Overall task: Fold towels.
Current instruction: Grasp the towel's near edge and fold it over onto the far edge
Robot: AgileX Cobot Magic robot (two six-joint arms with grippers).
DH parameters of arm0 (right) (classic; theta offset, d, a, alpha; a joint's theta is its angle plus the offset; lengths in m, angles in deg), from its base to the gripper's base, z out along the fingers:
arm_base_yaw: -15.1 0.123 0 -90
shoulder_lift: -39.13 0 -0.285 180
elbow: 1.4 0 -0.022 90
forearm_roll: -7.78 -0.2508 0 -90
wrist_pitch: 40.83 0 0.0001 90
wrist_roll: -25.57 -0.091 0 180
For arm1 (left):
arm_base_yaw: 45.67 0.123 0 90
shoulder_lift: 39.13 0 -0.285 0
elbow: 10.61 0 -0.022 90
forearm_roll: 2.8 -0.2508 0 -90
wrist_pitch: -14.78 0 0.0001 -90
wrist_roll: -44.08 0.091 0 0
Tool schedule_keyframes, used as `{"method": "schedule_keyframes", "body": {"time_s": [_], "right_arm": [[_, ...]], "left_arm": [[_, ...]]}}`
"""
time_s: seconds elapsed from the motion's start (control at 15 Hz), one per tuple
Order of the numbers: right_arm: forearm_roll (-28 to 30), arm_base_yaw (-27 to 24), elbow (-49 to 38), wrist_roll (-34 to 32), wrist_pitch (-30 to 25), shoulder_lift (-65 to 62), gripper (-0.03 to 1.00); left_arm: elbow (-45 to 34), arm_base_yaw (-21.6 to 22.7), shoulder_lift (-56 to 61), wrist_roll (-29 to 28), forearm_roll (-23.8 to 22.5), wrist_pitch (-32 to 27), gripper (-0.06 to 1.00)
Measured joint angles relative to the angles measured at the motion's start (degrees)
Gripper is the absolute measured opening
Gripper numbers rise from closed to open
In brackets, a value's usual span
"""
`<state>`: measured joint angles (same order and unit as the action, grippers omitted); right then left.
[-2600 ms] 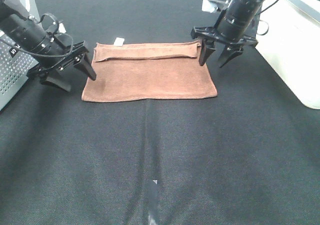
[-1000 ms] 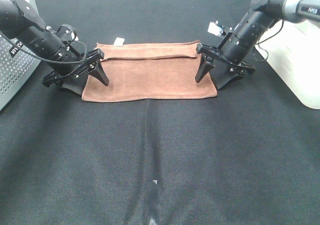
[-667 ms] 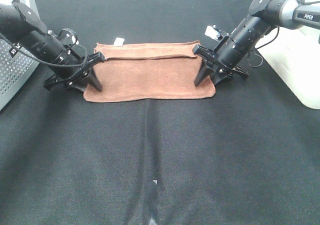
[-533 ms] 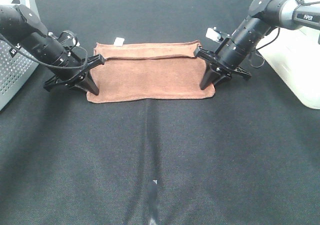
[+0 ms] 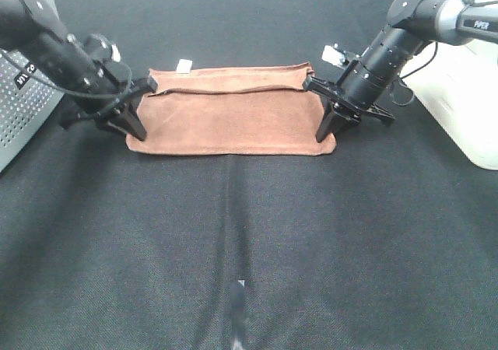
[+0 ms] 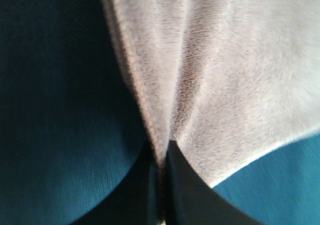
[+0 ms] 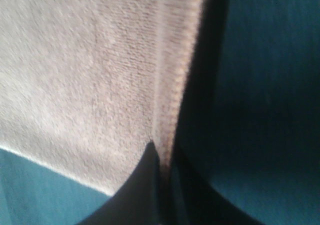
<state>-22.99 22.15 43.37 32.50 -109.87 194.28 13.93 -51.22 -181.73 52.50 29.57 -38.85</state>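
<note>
The reddish-brown towel (image 5: 233, 117) lies flat on the black table, its far edge folded over, with a small white tag (image 5: 184, 64) at the far left. My left gripper (image 5: 134, 130) is shut on the towel's near-left corner; the left wrist view shows the cloth (image 6: 210, 85) pinched into a ridge between the fingers. My right gripper (image 5: 324, 134) is shut on the near-right corner; the right wrist view shows the hemmed edge (image 7: 182, 60) caught between the fingers.
A grey perforated box (image 5: 19, 109) stands at the left edge. A white bin (image 5: 459, 93) stands at the right edge. A pale tape mark (image 5: 239, 288) lies on the black cloth near the front.
Both grippers came down a little at the towel's near corners and closed on them. The towel's side edges have been drawn slightly inward.
</note>
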Motion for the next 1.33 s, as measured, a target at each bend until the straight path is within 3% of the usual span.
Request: {"method": "schedule_keyframes", "body": {"time_s": [0.2,0.33,0.67,1.0,1.27,1.33], "right_arm": [[0.1,0.0,-13.3,0.8,0.8,-6.4,0.0],[-0.1,0.0,-22.9,2.4,4.6,-11.3,0.0],[-4.4,0.1,-40.4,8.0,10.7,-18.8,0.0],[-4.4,0.1,-36.6,9.2,10.6,-19.0,0.0],[-3.8,0.1,-23.0,8.8,10.5,-18.7,0.0],[-3.8,0.1,-23.0,8.8,10.5,-18.7,0.0]], "left_arm": [[-6.6,-0.2,3.0,1.1,-1.3,-1.9,0.01],[-12.9,-0.5,6.2,2.1,-1.3,-1.5,0.01],[-25.3,-0.5,13.5,2.8,-1.5,2.9,0.01],[-22.8,-0.6,14.4,1.6,-1.7,4.3,0.01],[-14.4,-0.6,14.6,-0.9,-1.7,7.7,0.01],[-14.4,-0.6,14.6,-0.9,-1.7,7.7,0.01]]}}
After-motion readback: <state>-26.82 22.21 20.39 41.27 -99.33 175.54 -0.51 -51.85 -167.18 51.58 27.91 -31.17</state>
